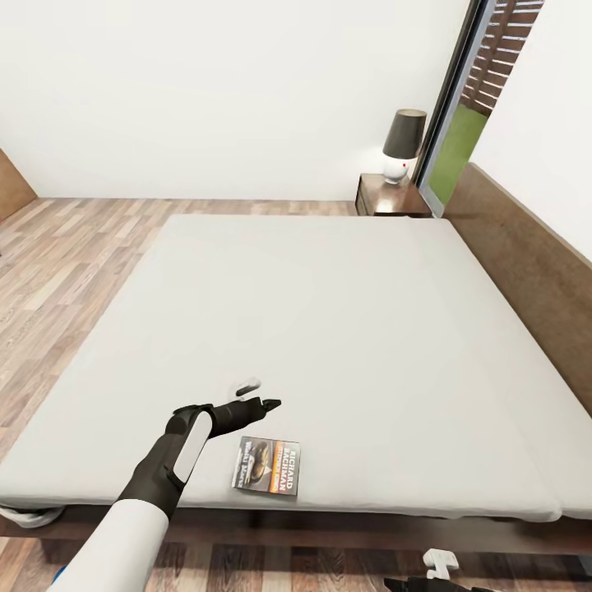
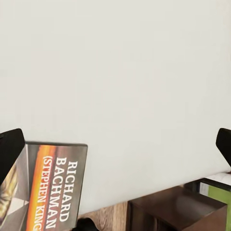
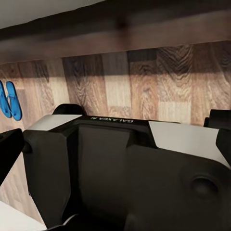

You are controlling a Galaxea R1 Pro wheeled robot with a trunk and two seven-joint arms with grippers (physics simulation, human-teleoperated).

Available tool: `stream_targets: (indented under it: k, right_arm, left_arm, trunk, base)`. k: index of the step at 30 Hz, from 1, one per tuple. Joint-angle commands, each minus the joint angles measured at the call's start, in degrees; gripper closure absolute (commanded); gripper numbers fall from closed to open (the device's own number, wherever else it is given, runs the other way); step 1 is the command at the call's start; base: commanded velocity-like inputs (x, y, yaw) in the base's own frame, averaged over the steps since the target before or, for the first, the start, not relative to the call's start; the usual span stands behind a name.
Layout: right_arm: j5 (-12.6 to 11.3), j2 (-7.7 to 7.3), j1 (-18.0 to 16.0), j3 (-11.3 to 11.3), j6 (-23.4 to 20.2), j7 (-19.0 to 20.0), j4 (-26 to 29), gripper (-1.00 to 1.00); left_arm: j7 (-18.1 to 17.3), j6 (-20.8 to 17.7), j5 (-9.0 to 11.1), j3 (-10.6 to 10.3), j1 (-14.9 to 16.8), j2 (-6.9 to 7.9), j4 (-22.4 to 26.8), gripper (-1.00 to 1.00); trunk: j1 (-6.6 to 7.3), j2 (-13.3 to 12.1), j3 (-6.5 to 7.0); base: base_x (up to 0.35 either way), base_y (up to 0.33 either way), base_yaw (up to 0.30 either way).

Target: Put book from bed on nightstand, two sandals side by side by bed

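Book (image 1: 268, 466) position: flat on the bed (image 1: 345, 329), close to the near side edge of the pale grey mattress and left of that edge's midpoint, cover up. White "Richard Bachman" lettering and an orange band are legible in the left wrist view (image 2: 55, 192).

Left gripper (image 1: 256, 393): held over the mattress just beyond the book, farther in from the near side edge. It does not touch the book. The fingers (image 1: 270, 404) are spread, with nothing between them.

Sandals (image 3: 10, 99): both blue flip-flops lie side by side on the wood-plank floor (image 1: 57, 255), as seen in the right wrist view; their position relative to the bed cannot be determined.

Right gripper: low, off the near side edge of the bed near the floor. Dark fingers (image 3: 9, 149) appear at opposite edges of the right wrist view, spread, gripping nothing.

Nightstand (image 1: 390, 197): beside the far head corner of the bed, next to the headboard (image 1: 526, 263). A lamp (image 1: 403, 144) with a dark shade stands on it.
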State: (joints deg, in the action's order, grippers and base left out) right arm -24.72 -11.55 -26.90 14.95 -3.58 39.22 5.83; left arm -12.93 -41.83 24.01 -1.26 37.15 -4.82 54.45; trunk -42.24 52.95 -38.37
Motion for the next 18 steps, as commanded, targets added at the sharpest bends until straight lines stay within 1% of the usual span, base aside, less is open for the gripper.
stream_targets:
  k: [1,18]
  right_arm:
    - [-0.59,-0.04,-0.01,0.35,-0.38,0.15,0.05,-1.0]
    - [-0.59,-0.02,-0.02,0.35,-0.38,0.15,0.05,-1.0]
  left_arm:
    - [-0.14,-0.27,-0.02,0.05,0.02,-0.03,0.04,-1.0]
    - [-0.17,-0.27,0.07,-0.05,0.02,-0.16,-0.04,-1.0]
  trunk:
    - [-0.23,0.45,-0.23]
    - [-3.96,7.27,-3.28]
  base:
    - [0.0,0.0,0.0]
    - [0.0,0.0,0.0]
